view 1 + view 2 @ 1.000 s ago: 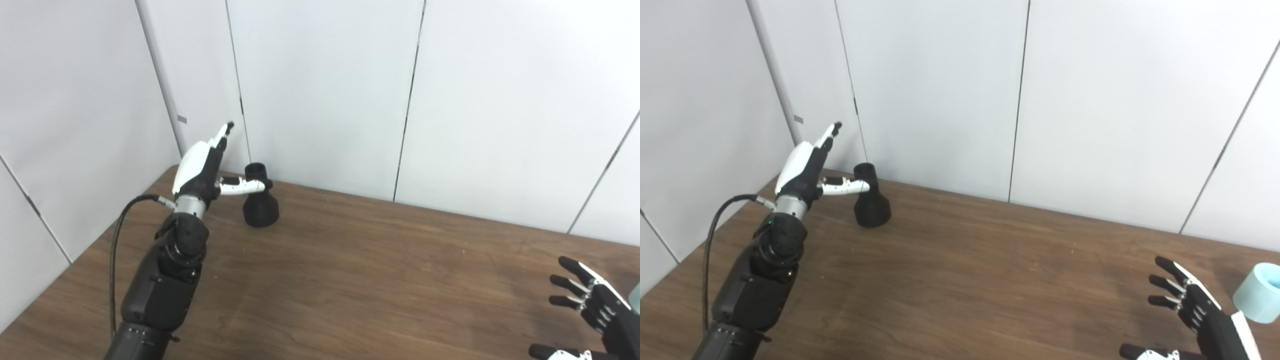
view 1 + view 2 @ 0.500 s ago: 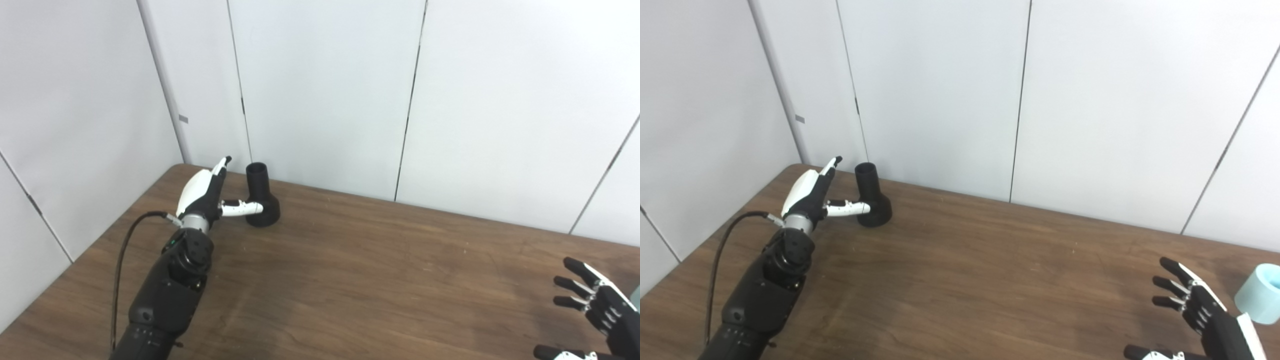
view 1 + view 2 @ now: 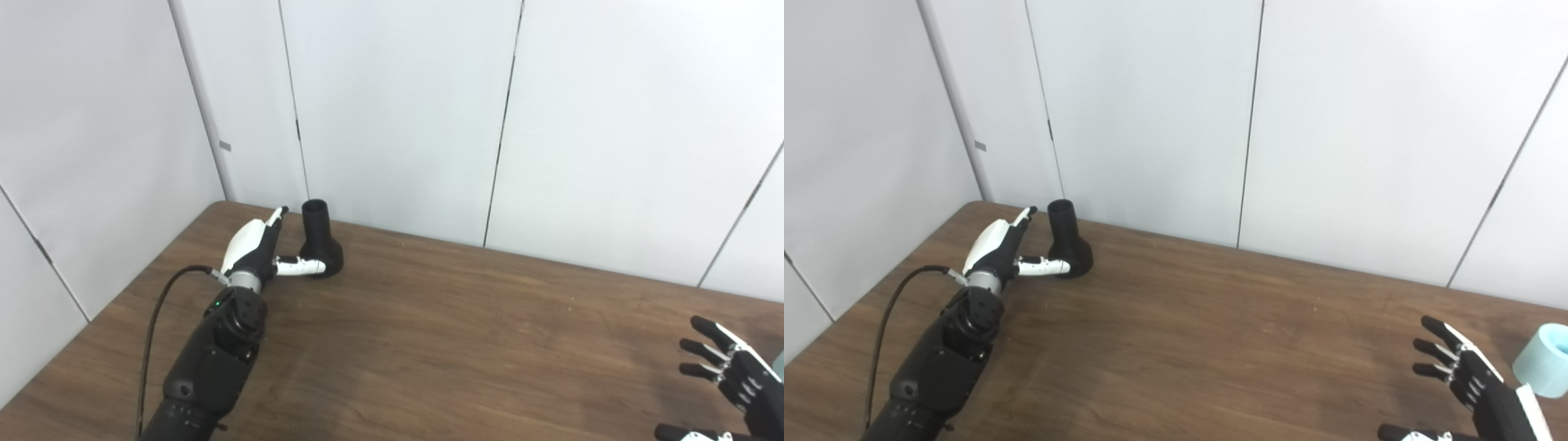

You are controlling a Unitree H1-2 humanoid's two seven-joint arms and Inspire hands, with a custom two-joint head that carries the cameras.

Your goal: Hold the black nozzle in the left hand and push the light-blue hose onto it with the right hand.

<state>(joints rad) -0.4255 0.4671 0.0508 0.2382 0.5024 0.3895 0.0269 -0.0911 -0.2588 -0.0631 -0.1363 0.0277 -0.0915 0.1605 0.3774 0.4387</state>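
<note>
The black nozzle (image 3: 320, 239) stands upright on its wide base at the far left of the wooden table, narrow neck up. My left hand (image 3: 258, 248) is open just left of it, low over the table, thumb stretched in front of the nozzle's base and fingers reaching toward the neck. A short light-blue hose (image 3: 1543, 360) piece stands at the table's right edge, seen mostly in the right eye view. My right hand (image 3: 1470, 375) is open with fingers spread, a little left of the hose and not touching it.
White wall panels (image 3: 398, 110) close off the table's back edge and left side, right behind the nozzle. A black cable (image 3: 150, 331) loops from my left forearm. Bare brown tabletop (image 3: 459, 331) stretches between the two hands.
My left hand has dropped from above the nozzle to table height beside it, the thumb now at the base. The right hand has barely moved. The nozzle stands where it was.
</note>
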